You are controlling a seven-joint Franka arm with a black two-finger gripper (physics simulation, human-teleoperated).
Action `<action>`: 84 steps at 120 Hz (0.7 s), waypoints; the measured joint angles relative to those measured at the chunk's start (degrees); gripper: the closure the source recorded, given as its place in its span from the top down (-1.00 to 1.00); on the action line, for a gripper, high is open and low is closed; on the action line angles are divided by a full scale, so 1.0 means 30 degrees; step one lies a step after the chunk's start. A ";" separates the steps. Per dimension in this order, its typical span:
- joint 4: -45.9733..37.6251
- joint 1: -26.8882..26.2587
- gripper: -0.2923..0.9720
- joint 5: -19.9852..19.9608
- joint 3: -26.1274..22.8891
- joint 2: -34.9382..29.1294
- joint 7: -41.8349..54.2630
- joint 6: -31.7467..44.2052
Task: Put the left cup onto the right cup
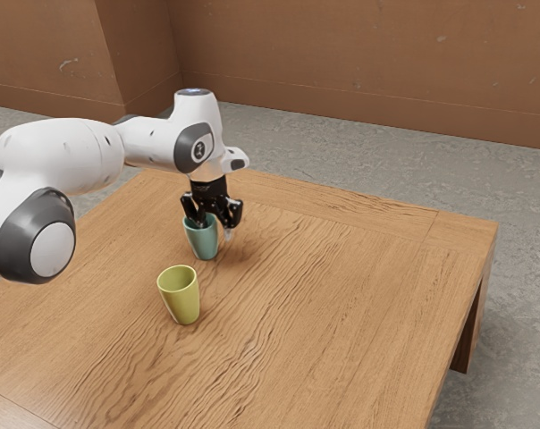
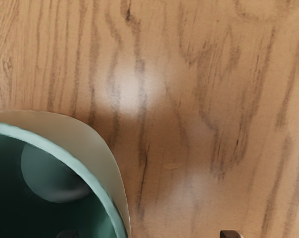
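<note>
A teal cup (image 1: 201,239) stands upright on the wooden table (image 1: 341,295), toward the exterior view's left. My gripper (image 1: 212,227) is lowered over it and open. One finger reaches inside the cup and the other hangs outside, straddling the rim on the side toward the exterior view's right. In the wrist view the teal cup (image 2: 45,188) lies just under the hand, its wall between the two fingertips (image 2: 229,232), which stand well apart. A yellow-green cup (image 1: 179,293) stands upright nearer the table's front, a short way from the teal one.
Bare wood stretches across the table toward the exterior view's right, up to its far edge (image 1: 467,223). A grey floor (image 1: 485,179) and brown walls surround the table.
</note>
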 joint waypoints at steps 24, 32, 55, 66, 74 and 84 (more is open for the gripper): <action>-0.0038 0.0024 -0.22 -0.0102 0.0169 -0.0002 -0.0001 -0.0165; -0.0174 0.0044 -0.25 -0.0125 0.0231 -0.0022 -0.0004 -0.0208; -0.0364 0.0056 -0.29 -0.0120 0.0397 -0.0030 -0.0022 -0.0318; -0.0417 0.0043 -0.30 -0.0054 0.0423 -0.0029 -0.0036 -0.0350; -0.0426 0.0031 -0.30 -0.0009 0.0492 -0.0029 -0.0049 -0.0360; -0.0428 0.0028 -0.34 0.0050 0.0518 -0.0030 -0.0066 -0.0366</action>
